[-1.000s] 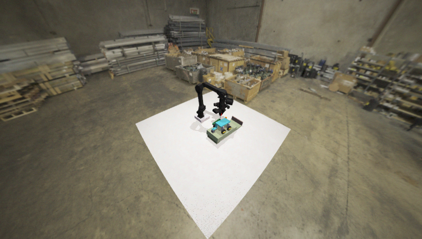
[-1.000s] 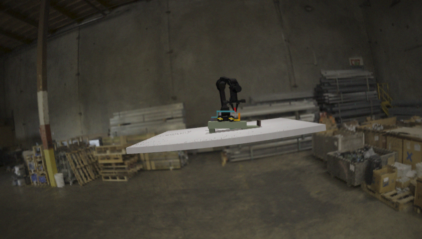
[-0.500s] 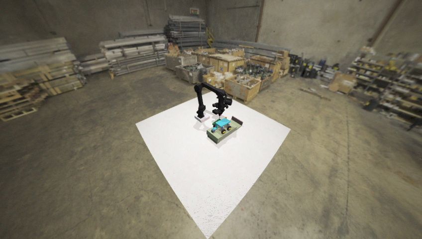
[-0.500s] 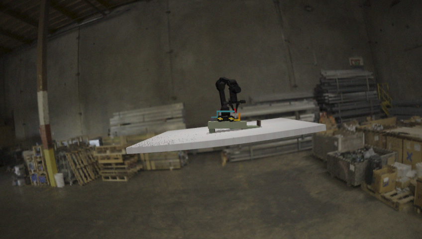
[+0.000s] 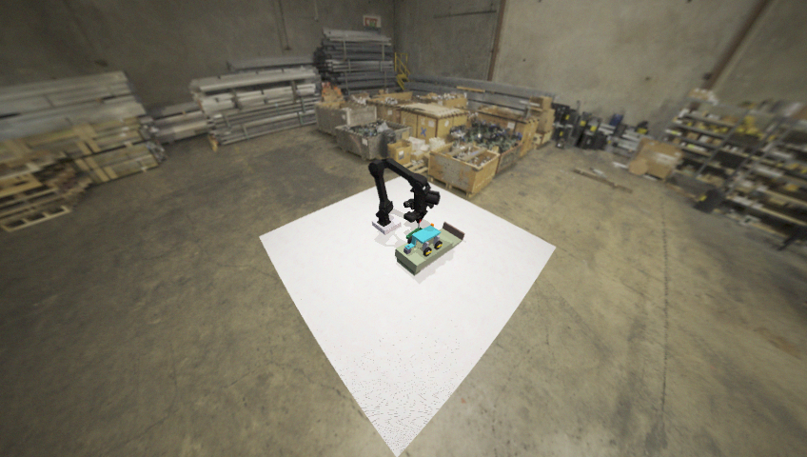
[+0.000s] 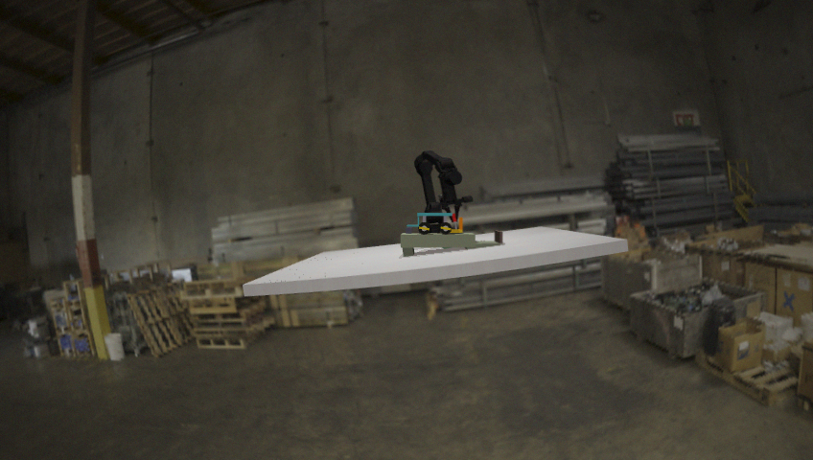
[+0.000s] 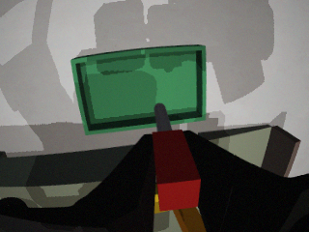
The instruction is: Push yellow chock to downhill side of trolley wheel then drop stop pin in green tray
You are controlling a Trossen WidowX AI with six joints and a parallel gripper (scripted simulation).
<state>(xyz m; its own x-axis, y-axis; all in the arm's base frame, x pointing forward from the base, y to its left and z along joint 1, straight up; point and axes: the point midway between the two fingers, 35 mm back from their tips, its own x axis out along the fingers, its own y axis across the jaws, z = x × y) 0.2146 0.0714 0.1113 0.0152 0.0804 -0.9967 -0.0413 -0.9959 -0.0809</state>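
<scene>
My gripper [image 7: 166, 141] [image 5: 415, 217] [image 6: 453, 215] is shut on the red-headed stop pin [image 7: 176, 177] [image 6: 453, 218]. The pin's grey shaft points down over the near rim of the green tray [image 7: 138, 87], which lies on the white table beyond the ramp. The teal trolley [image 5: 423, 236] [image 6: 432, 214] stands on the grey-green ramp [image 5: 413, 261] [image 6: 439, 241] [image 7: 251, 145]. The yellow chock with its orange handle [image 7: 193, 228] [image 6: 459, 223] sits by the trolley's downhill wheel; I cannot tell whether it touches. The trolley is hidden in the wrist view.
A dark end block [image 5: 453, 230] [image 6: 499, 236] [image 7: 284, 151] stands at the ramp's low end. The arm's base [image 5: 385, 226] sits on the white table [image 5: 367, 317] [image 6: 342, 267] behind the ramp. Pallets and crates fill the warehouse floor around.
</scene>
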